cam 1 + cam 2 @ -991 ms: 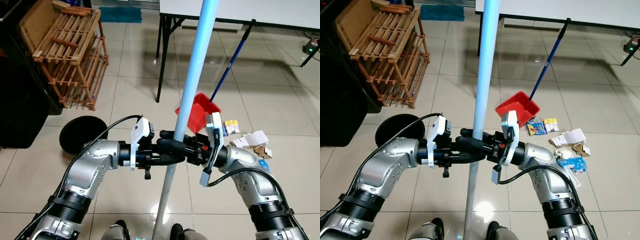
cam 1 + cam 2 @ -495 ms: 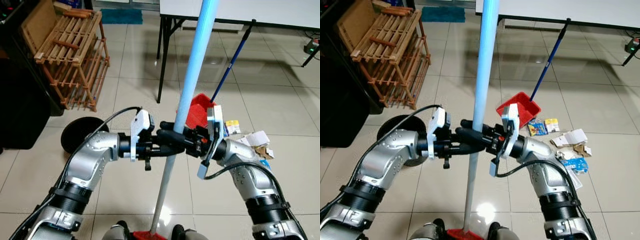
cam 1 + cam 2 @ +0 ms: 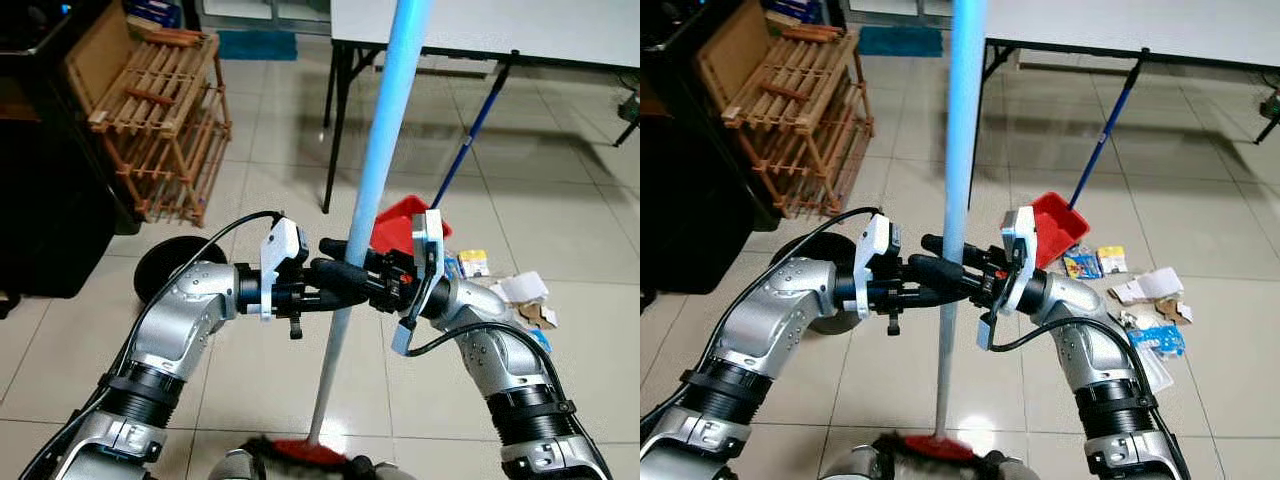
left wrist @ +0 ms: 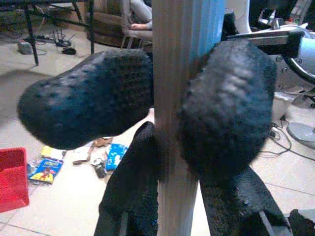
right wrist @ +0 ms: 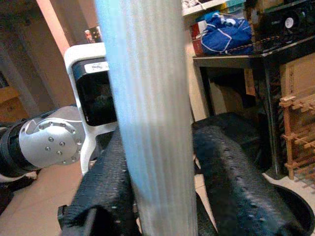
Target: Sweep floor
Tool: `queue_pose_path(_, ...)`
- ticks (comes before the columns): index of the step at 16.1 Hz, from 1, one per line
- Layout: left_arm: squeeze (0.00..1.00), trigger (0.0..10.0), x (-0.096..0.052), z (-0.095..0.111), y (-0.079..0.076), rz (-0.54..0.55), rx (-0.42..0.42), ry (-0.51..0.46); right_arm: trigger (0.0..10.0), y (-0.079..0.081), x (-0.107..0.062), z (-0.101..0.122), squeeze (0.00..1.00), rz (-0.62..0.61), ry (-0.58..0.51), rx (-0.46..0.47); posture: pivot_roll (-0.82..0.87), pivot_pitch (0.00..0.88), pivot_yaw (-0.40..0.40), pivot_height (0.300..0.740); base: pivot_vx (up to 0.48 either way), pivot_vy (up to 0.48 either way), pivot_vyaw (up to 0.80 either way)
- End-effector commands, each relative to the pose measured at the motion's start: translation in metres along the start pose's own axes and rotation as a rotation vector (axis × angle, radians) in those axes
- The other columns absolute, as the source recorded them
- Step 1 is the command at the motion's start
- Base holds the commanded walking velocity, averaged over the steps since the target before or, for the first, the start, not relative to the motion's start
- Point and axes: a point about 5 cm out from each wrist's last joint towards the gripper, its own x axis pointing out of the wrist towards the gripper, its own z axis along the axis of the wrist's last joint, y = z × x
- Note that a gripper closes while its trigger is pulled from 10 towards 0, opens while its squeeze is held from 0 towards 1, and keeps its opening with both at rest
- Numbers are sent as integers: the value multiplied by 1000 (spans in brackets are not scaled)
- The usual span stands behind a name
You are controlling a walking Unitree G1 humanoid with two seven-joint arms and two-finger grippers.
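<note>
Pale-blue and upright, the broom handle (image 3: 385, 150) stands at the centre of a tiled room, its red head (image 3: 937, 446) resting on the glossy beige floor (image 3: 260, 370) between the robot's feet. Two grippers meet on the handle at one height: the left gripper (image 3: 335, 277) clamps it from one side, the right gripper (image 3: 352, 270) from the other, both sets of black fingers (image 4: 216, 118) closed tight around the shaft. Beyond the handle lies one red dustpan (image 3: 1058, 226) with a dark-blue pole (image 3: 1110, 125) leaning toward a white table (image 3: 1140, 25). Just right of the dustpan, a scatter of snack packets (image 3: 1092, 262) and torn cardboard scraps (image 3: 1150, 290) litters the tiles. Left of the handle stand one wooden slatted rack (image 3: 155, 110) and one round black base (image 3: 165, 275). Compared with half a second earlier, more of the broom head and its dark bristles shows at the frame's foot, and the whole scene has shifted with the camera.
</note>
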Motion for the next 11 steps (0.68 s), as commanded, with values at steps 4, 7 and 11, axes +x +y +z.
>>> queue_pose_path(4, 0, 10000, 6, 3, -3, -41, 18, -6, 10000, -1, -1, 1, 1000, -6, -11, -3, 57, 134, -51, 740, 0, 0, 0)
queue_pose_path(7, 0, 10000, 7, 2, -4, -44, 19, -5, 10000, -1, -1, 0, 1000, -12, -13, -2, 57, 133, -51, 740, 0, 0, 0)
queue_pose_path(11, 0, 10000, 8, 2, -4, -45, 21, -3, 10000, -2, -1, 0, 1000, -23, -17, 0, 58, 141, -49, 740, 0, 0, 0)
